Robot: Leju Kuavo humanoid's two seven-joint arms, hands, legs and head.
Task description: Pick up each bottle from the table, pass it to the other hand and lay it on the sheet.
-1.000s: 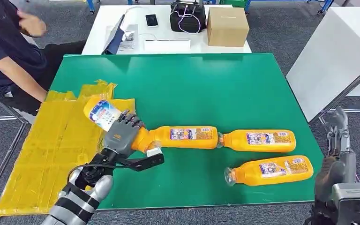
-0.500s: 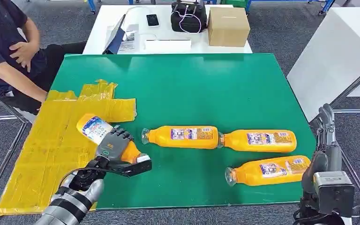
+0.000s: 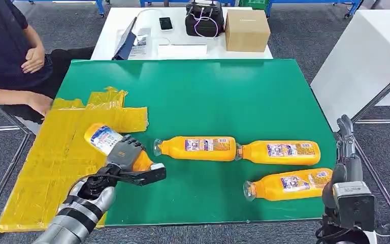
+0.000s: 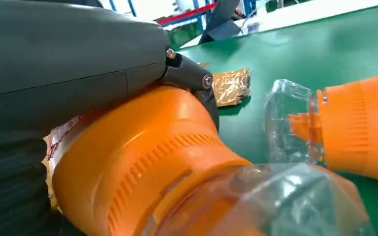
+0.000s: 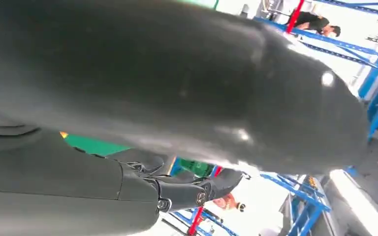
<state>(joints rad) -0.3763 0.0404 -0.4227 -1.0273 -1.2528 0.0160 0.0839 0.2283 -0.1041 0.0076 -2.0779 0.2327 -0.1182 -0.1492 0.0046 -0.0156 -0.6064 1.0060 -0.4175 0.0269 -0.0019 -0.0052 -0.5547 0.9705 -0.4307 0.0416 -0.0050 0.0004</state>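
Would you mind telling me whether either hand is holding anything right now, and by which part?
The left hand grips an orange juice bottle around its body, near the neck. The right hand holds nothing.

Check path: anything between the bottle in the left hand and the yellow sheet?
Nothing visible. The left hand grips the orange bottle at the yellow sheet's edge, its base end already over the sheet; the other bottles lie apart on the green table.
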